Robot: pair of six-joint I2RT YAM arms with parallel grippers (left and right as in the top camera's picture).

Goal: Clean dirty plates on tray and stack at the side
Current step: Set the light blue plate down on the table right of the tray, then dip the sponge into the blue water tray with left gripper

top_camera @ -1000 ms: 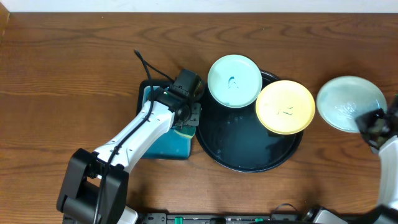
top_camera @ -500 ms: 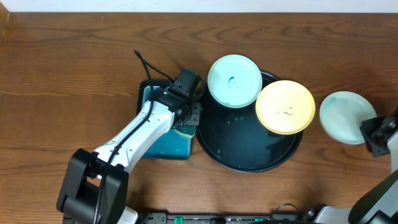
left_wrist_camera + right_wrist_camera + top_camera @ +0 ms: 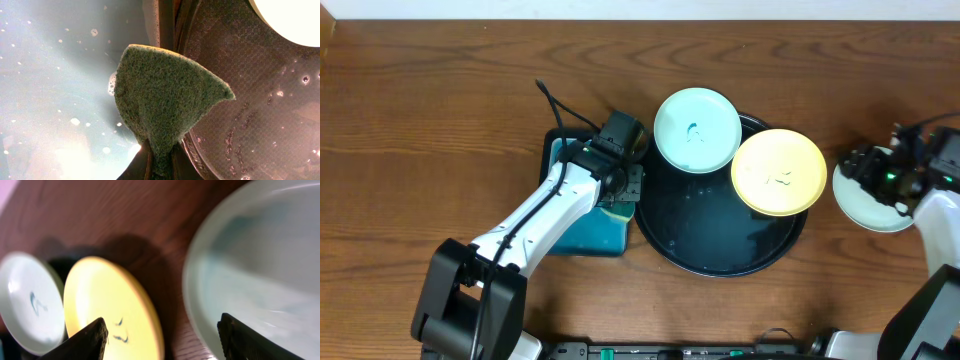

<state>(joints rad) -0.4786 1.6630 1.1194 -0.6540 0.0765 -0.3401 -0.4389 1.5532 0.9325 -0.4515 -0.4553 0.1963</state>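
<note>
The yellow plate point(image 3: 779, 172), smeared dark at its middle, lay on the right side of the tray point(image 3: 710, 230). In the right wrist view it sat ahead of the right gripper point(image 3: 162, 325), toward its left finger. Those jaws stood spread wide and gripped nothing. A smeared mint plate point(image 3: 697, 130) rested over the tray's far-left rim, beyond the yellow one from those jaws. The 3rd plate point(image 3: 865, 205), mint with no smear visible, lay off the tray on the table point(image 3: 440, 100), under and beside the right finger; whether they touched could not be told.

The plates were round, so no long axis set the approach. The right arm was plainly nearer the yellow plate, which judged likely the next pick.

The left gripper point(image 3: 159, 162) was clenched on a green sponge point(image 3: 165, 95) that hung below its jaws over the edge where the rectangular tray point(image 3: 585, 235) met the round one. The smeared mint plate lay just beyond it.

No brand, label or writing could be read.
</note>
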